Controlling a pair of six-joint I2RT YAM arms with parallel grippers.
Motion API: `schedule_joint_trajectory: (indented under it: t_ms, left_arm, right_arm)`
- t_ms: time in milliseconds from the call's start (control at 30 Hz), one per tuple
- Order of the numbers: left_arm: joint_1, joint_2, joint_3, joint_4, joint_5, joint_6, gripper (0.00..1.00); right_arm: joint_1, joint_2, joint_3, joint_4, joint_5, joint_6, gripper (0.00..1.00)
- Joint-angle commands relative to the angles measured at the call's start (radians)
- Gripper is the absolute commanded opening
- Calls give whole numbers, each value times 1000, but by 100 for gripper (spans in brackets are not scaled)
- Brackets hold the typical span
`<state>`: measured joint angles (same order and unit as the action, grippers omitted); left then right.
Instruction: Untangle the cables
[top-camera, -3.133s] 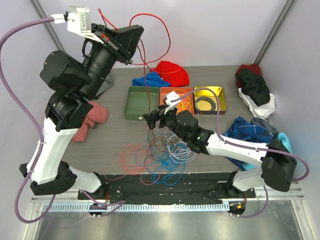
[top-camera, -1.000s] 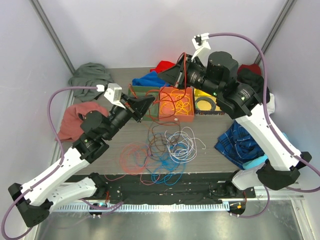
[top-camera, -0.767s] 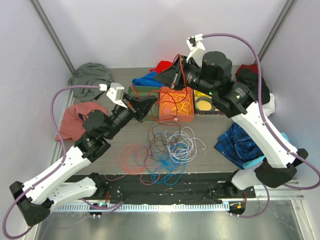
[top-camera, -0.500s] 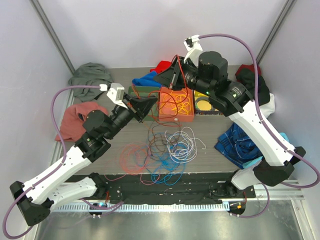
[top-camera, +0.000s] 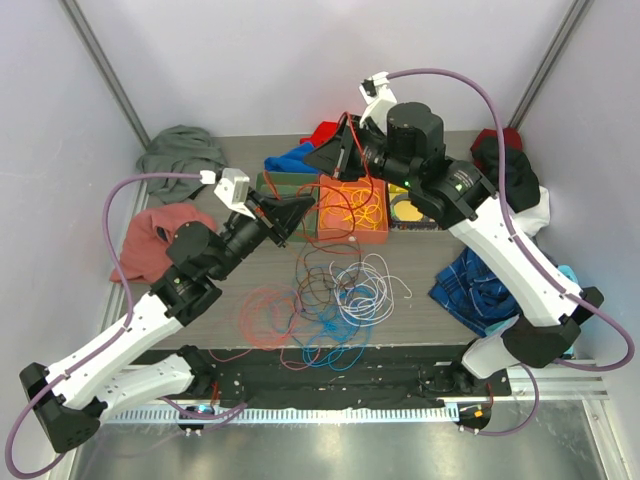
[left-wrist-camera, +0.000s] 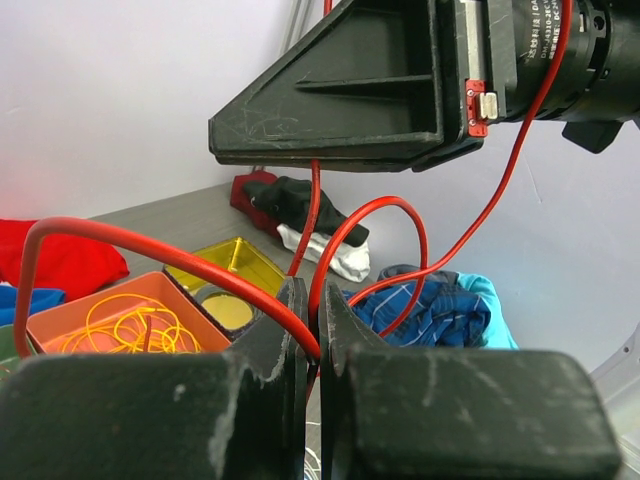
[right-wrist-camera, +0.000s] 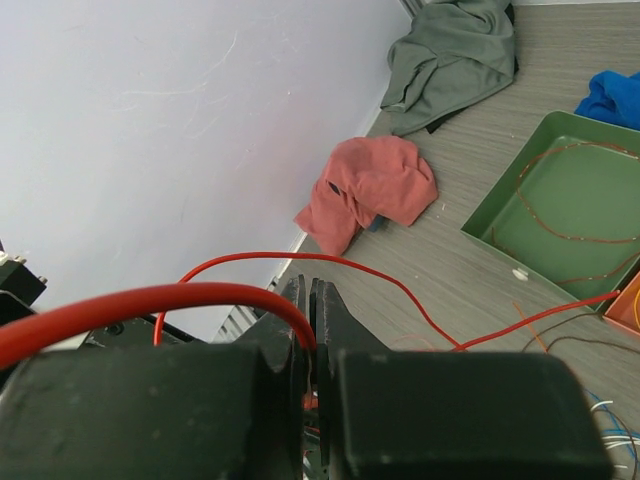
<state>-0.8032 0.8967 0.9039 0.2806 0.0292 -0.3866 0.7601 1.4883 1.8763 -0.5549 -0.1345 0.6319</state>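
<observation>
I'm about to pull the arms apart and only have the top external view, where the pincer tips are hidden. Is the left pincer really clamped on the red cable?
Observer: Yes. The left wrist view shows the left pincer shut, with the red cable pinched between its fingers.
Operator: And the right one?
Observer: The right wrist view shows the right pincer shut on red cable too.
Operator: Anything in the green tray? The left arm mostly covers it for me.
Observer: One thin brownish cable loops inside the green tray.
</observation>
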Motion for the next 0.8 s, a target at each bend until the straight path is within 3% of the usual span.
schedule_joint_trajectory:
  t_ms: [0, 533, 667, 767]
  left_arm:
    - [-2, -8, -3, 68, 0, -5, 3]
    - [-2, 13, -7, 95, -11, -11, 10]
    - [-2, 11, -8, 95, -9, -9, 0]
    - [-2, 8, -10, 92, -14, -5, 0]
  right_arm:
    - [11, -13, 46, 36, -37, 12, 1]
    - [65, 0, 78, 36, -94, 42, 1]
    - [71, 4, 83, 33, -91, 40, 1]
    - [73, 3, 78, 32, -86, 35, 1]
